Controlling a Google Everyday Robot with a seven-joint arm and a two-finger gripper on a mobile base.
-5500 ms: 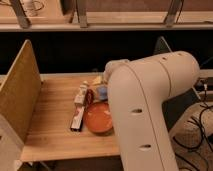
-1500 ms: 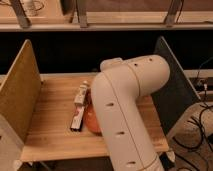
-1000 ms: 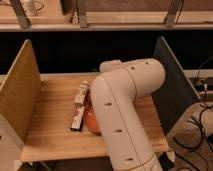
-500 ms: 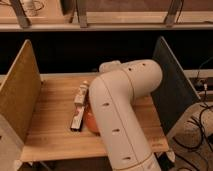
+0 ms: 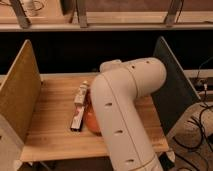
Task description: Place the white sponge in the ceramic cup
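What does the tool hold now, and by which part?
It cannot be told. The tool is shut, but the arm hides it, somewhere above the table near the bowl.

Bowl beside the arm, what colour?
Bowl is orange, camera view. Pincer hidden behind the arm, shut.
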